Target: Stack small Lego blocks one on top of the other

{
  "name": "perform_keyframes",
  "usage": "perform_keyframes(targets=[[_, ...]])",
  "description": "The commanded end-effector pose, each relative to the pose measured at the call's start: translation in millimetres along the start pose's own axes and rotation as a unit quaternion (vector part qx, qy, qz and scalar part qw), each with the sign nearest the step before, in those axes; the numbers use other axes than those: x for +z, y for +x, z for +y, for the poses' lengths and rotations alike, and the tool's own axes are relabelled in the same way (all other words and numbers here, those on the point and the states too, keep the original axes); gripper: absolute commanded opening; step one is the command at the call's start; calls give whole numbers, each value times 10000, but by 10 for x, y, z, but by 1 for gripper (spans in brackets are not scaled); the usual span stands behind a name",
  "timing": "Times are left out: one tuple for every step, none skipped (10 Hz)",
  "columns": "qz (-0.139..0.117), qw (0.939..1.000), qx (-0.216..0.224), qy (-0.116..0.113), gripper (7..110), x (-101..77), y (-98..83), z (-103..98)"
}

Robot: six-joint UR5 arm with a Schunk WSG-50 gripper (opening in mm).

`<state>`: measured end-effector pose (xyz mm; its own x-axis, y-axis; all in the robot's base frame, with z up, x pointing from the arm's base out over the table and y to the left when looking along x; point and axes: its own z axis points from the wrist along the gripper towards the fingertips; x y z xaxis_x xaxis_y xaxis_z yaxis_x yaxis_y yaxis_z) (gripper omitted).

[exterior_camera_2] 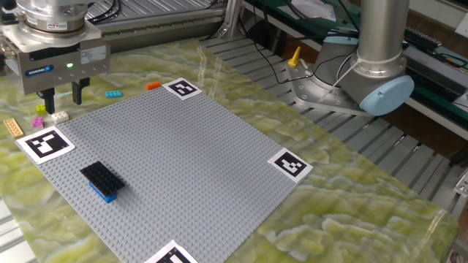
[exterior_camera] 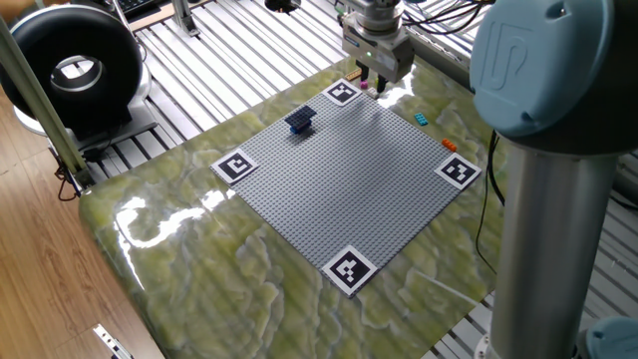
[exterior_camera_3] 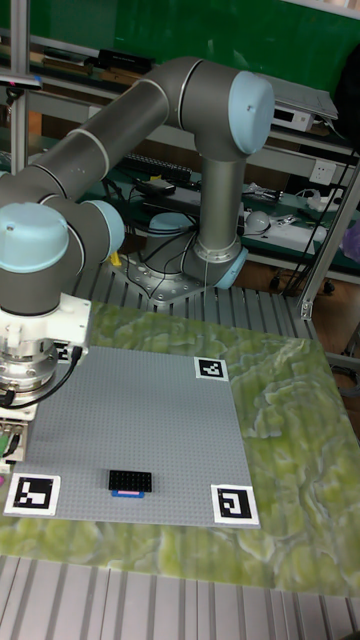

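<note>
Green wall (exterior_camera_3: 300, 40), wooden floor (exterior_camera: 50, 289)

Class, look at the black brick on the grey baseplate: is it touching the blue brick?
Not touching. The other fixed view shows the black brick sitting above the blue brick, with a pink brick between them, both on the grey baseplate.

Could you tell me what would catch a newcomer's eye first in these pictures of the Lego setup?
Most likely the large grey baseplate on the marbled green table, with a black-and-white marker square at each corner. Next, the lone stack on the plate, a black brick on a pink one on a blue one. Then the end effector, open above a few loose small bricks just off the plate's edge.
</note>
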<state>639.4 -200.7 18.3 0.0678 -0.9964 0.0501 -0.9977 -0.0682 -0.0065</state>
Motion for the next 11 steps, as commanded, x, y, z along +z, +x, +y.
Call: perform_keyframes(targets=[[-73, 9992, 280, -289, 44, -7, -18, 171], [-155, 9979, 491, -404, 44, -12, -64, 225], [-251, 9973, 589, -351, 44, -12, -113, 195], [-367, 9980, 460, -246, 44, -13, -166, 142], [-435, 9987, 234, -119, 44, -13, -196, 82], [-394, 9992, 36, -75, 44, 8, -158, 78], [-312, 9994, -115, 1, 44, 41, -74, 74], [-170, 9993, -313, 102, 44, 41, 32, 41], [-122, 9988, -443, 161, 44, 24, 89, 25], [-188, 9985, -479, 184, 44, 6, 86, 24], [-66, 9982, -526, 286, 44, 3, 168, -33]])
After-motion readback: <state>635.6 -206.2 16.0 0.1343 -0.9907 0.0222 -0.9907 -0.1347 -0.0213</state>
